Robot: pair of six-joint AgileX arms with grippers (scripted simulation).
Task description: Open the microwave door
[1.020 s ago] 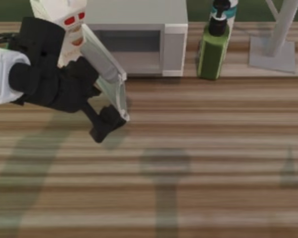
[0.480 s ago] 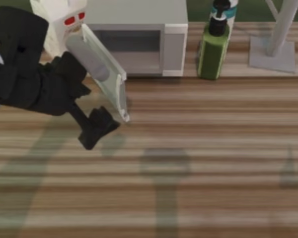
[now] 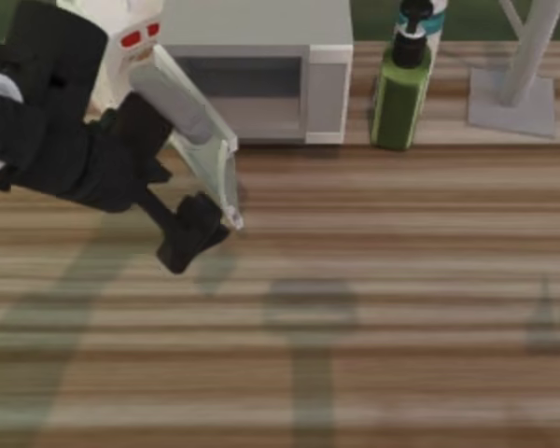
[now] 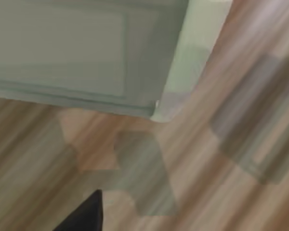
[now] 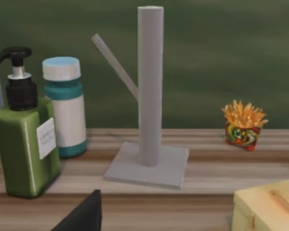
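Observation:
The light-grey microwave (image 3: 261,23) stands at the table's back edge, its dark cavity (image 3: 243,89) showing and its grey control strip (image 3: 327,93) on the right. The microwave door (image 3: 182,107) is swung out toward the front left, with the white handle (image 3: 230,182) along its free edge. My left gripper (image 3: 191,233) sits low just left of the handle's near end, open and holding nothing. In the left wrist view the door (image 4: 62,48) is apart from the one finger (image 4: 86,214) that shows. My right arm is out of the top view; one finger (image 5: 84,216) shows in its wrist view.
A white carton with red marks (image 3: 121,37) stands behind the door. Right of the microwave are a green pump bottle (image 3: 401,93), a teal-capped bottle (image 3: 420,14) and a grey stand (image 3: 518,93). A fries toy (image 5: 244,125) and a yellow box (image 5: 267,207) lie farther right.
My left gripper drew left away from the door handle, then edged back toward it. The door has kept nearly the same open angle.

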